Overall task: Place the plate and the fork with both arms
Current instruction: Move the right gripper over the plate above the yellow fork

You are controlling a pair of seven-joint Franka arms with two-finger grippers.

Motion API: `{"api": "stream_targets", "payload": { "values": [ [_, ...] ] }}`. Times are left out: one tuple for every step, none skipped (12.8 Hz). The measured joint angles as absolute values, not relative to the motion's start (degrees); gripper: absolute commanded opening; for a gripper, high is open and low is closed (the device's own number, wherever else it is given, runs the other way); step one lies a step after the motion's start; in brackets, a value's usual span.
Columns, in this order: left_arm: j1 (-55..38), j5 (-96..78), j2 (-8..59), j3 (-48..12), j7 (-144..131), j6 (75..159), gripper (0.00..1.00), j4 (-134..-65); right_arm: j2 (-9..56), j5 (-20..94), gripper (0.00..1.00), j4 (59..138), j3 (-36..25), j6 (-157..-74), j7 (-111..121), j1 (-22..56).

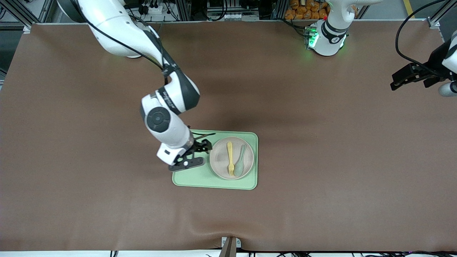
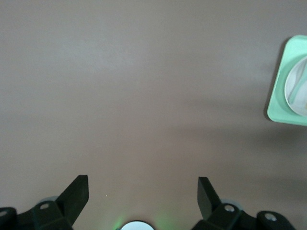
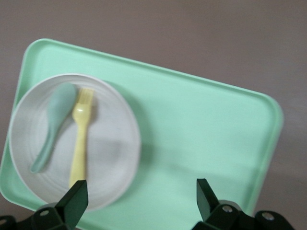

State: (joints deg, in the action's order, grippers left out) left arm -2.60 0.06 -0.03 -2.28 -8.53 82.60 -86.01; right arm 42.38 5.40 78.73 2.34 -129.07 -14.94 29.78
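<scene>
Lowest in the front picture, and so closest to that camera, is the light green tray (image 1: 200, 178), a little below the middle of the frame. Over the bare part of the tray at the right arm's end hangs the right gripper (image 1: 194, 155), with its two black fingers (image 3: 72, 201) spread wide and nothing between them. Just beside it on the same tray lies the pale pink plate (image 1: 217, 162), filling the part of the tray toward the left arm's end. On the plate lie the yellow fork (image 1: 230, 159) and the grey-green spoon (image 1: 241, 160), side by side, close together. The fork's prongs point toward the front camera.

Far off, at the upper right edge of the front picture, the left gripper (image 1: 401, 80) waits over the brown table (image 1: 321, 142). Its fingers (image 2: 76, 196) are spread wide too and hold nothing. In the left wrist picture, a corner of the tray and plate shows at the right edge.
</scene>
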Motion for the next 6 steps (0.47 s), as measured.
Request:
{"api": "stream_targets", "payload": {
  "values": [
    [-2.61, 0.08, -0.03, -3.02, -8.76, 82.3, 1.0, -86.02, 43.81, 5.38, 1.0, 77.42, 2.35, -129.62, -14.75, 31.05],
    [-2.61, 0.09, -0.04, -3.4, -8.89, 82.2, 1.0, -86.03, 44.75, 5.35, 1.0, 76.44, 2.36, -129.79, -14.08, 32.22],
    [-2.58, 0.09, -0.04, -3.43, -8.9, 82.19, 1.0, -86.03, 45.39, 5.29, 1.0, 75.63, 2.36, -129.85, -12.53, 33.35],
    [-2.42, 0.15, -0.04, -3.42, -8.9, 82.19, 1.0, -86.03, 45.79, 5.29, 1.0, 75.26, 2.34, -129.98, -10.44, 34.36],
    [-2.21, 0.29, -0.04, -3.4, -8.9, 82.19, 1.0, -86.02, 46.08, 5.28, 1.0, 75.1, 2.34, -130.18, -8.66, 35.32],
    [-2.01, 0.43, -0.04, -3.36, -8.9, 82.23, 1.0, -85.98, 46.43, 5.28, 1.0, 74.92, 2.33, -130.48, -7.85, 36.07]
  ]
}}
